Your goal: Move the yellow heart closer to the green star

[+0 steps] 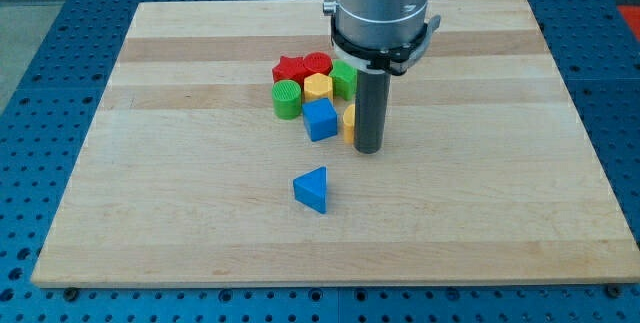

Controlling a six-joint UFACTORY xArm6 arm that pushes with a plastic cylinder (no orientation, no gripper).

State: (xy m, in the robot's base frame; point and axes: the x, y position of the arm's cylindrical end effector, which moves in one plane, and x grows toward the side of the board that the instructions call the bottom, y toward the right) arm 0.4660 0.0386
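One rod and no fingers on this rig, so nothing is open, shut or held. My tip (368, 150) sits at frame centre, touching the right side of the yellow heart (349, 120), mostly hidden behind the rod. I judge the push is under way. Next: nudge it up toward the green star (343, 77), just above, past the blue cube (320, 120) on the desk (150, 213).

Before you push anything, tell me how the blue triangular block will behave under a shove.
The blue triangular block sits low on a flat face, so it should slide, not roll. Alone on smooth wood, nothing would block it. Off-centre pushes will probably spin it.
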